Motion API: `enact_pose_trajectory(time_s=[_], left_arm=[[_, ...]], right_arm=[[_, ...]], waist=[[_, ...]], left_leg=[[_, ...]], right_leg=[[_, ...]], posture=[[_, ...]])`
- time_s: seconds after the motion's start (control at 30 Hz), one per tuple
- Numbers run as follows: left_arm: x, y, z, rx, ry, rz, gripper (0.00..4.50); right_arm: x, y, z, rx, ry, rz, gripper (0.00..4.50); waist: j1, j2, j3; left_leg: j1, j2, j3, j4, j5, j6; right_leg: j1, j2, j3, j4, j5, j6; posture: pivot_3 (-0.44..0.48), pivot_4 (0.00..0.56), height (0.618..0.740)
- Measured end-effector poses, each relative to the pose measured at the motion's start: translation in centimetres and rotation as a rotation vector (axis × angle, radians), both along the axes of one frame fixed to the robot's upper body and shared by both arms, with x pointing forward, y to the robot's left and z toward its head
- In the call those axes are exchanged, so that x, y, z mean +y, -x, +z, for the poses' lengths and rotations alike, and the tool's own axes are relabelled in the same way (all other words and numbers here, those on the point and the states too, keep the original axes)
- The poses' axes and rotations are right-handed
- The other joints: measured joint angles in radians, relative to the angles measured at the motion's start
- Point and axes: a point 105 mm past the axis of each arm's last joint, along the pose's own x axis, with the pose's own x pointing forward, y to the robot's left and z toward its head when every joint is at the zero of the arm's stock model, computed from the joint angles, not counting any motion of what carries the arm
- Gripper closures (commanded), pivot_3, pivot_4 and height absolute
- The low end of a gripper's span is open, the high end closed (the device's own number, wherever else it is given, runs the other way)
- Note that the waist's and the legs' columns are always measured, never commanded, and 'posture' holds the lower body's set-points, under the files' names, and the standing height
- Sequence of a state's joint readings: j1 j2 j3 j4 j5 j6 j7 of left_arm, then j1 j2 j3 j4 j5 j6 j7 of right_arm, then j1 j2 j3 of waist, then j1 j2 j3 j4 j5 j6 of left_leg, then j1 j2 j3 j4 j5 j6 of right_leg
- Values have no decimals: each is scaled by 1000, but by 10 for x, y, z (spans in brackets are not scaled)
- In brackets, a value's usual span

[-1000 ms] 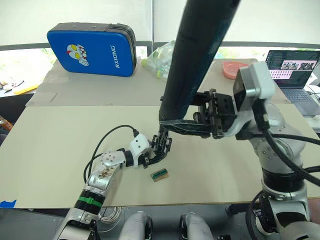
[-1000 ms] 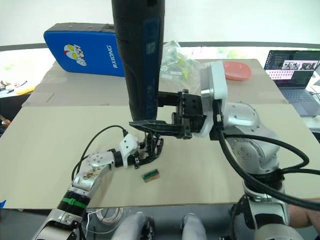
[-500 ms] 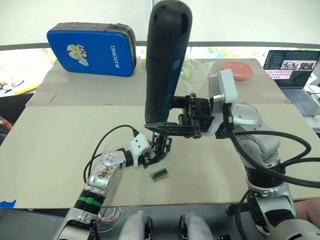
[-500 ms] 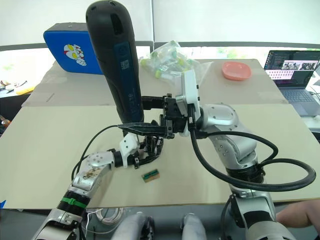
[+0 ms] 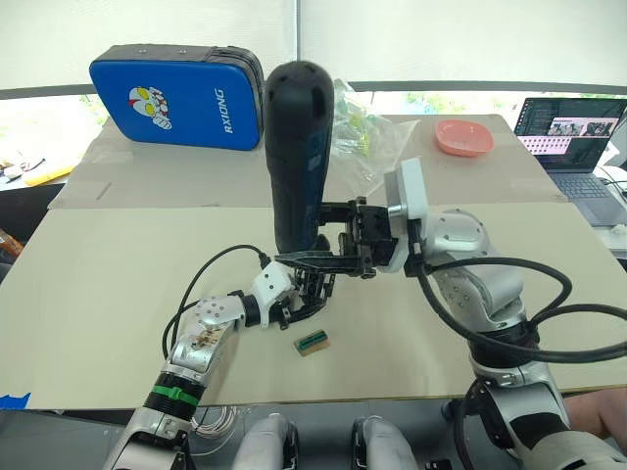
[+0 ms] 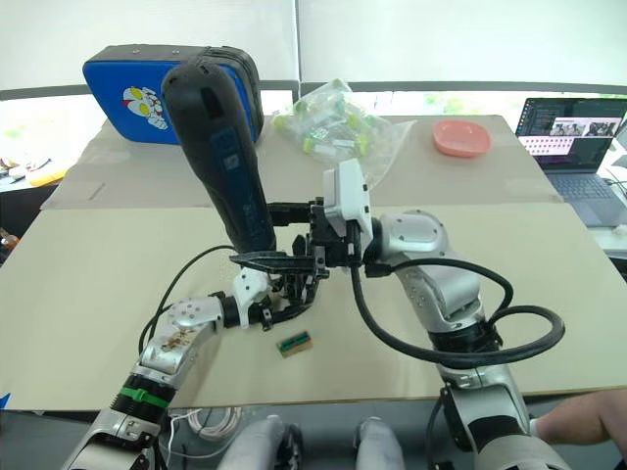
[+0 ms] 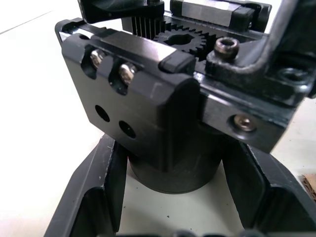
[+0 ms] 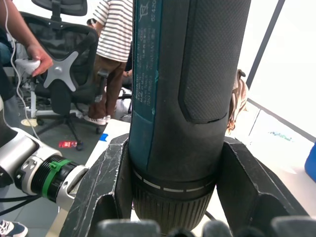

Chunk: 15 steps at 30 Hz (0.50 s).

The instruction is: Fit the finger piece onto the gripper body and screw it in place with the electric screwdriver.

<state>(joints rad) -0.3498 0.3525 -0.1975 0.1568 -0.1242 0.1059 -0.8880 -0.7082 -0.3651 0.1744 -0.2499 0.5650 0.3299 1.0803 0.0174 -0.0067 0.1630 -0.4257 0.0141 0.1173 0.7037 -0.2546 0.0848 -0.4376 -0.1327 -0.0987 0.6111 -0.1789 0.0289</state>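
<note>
The gripper body [image 7: 163, 123], a black mechanism with gears and screws, stands on the table with my left gripper [image 5: 308, 291] shut on its round base. Directly over it my right gripper [image 5: 315, 258] is shut on the lower end of the electric screwdriver [image 5: 297, 157]. The thick black tool stands nearly upright, its rounded end up and leaning slightly left. Its bit is hidden behind the fingers [image 8: 106, 187]. I cannot tell the finger piece apart from the mechanism.
A small tan-and-green block [image 5: 313, 343] lies just in front of the left gripper. At the back are a blue case [image 5: 176, 98], a plastic bag [image 5: 362, 137], a pink dish [image 5: 464, 137] and a laptop [image 5: 573, 132]. A person's hand [image 6: 578, 421] shows at the front right.
My right arm has swung left and brought the screwdriver from a rightward lean to nearly upright, lower over the gripper body. The left gripper has stayed put.
</note>
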Motion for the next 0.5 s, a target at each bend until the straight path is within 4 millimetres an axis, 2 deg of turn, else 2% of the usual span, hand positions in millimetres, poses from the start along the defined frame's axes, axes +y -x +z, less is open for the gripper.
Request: enact_pose_trajectory(time_s=[0.5], left_arm=[[1,0,0,-1,-6,1,2212]], right_arm=[[-1,-5,-8,6,23,-25,2534]], waist=[[-4,0,0]], left_leg=[[0,0,0,0,0,0]], right_leg=[[0,0,0,0,0,0]], posture=[[0,150,740]])
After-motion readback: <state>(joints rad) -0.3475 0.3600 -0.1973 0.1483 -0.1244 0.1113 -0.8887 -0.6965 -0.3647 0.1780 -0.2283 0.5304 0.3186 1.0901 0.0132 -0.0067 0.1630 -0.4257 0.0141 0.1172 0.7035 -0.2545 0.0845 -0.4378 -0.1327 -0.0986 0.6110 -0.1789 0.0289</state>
